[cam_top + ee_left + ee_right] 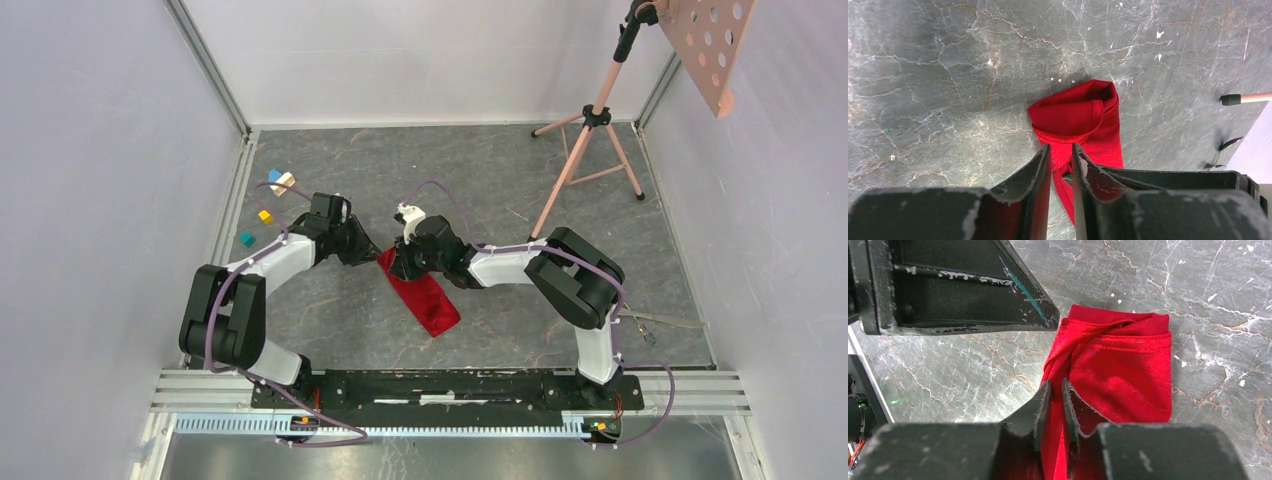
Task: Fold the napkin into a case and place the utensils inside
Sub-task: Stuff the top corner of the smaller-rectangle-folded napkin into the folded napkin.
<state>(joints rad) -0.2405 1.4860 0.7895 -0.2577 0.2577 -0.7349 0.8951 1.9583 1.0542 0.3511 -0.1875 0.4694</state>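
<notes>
On your grey, marble-veined table (330, 180), both arms bend inward and meet at the far end of the napkin (425, 295), soft red cloth folded into a narrow strip. Your left gripper (1061, 150) is still closing and your right gripper (1057, 385) pinches a fold of it, jaws nearly together.

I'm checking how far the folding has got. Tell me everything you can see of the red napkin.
The napkin is thin, bright red cloth, folded into a narrow layered rectangle with a hemmed edge; one end gapes like a pocket. It lies flat and diagonal on the grey marbled table, between the arms. The left gripper is still closing and the right gripper pinches its far end, jaws almost closed on the cloth.
</notes>
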